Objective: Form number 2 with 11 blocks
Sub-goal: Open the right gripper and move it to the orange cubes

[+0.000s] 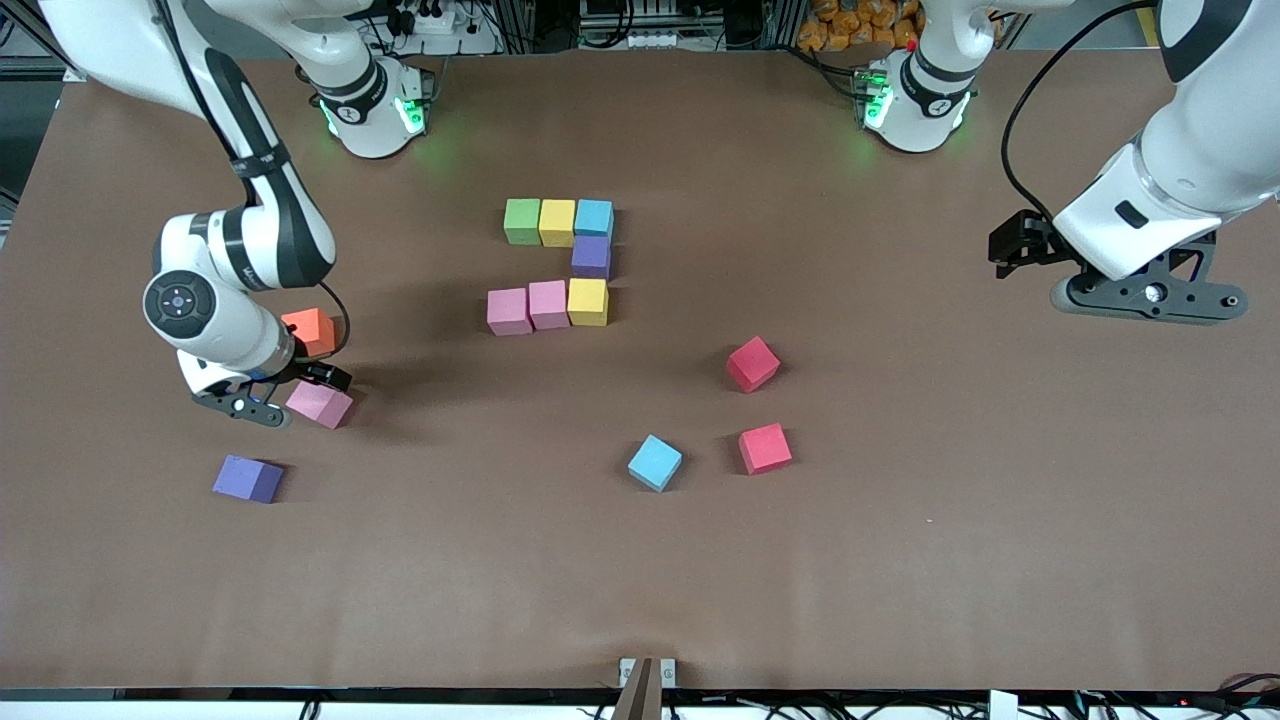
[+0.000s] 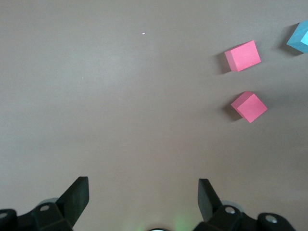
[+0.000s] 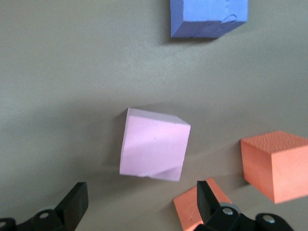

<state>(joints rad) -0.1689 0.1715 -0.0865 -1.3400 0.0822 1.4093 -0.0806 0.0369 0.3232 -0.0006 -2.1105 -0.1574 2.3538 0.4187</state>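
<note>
step: right gripper (image 1: 262, 403) hovering over pink block (image 1: 320, 404), jaws released | left gripper (image 1: 1150, 296) waiting, jaws released | number 2 (image 1: 556, 264) sitting mid-counter, seven blocks placed | tip: centre, square jaws to block's flat faces, avoiding orange block (image 1: 310, 331)

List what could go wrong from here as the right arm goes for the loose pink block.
1. The pink block sits skewed to the open right end effector; closing may twist it or grip its corners.
2. Orange blocks lie close beside it; a finger could nudge one on descent.
3. The left end effector waits, open, over bare table.
</note>
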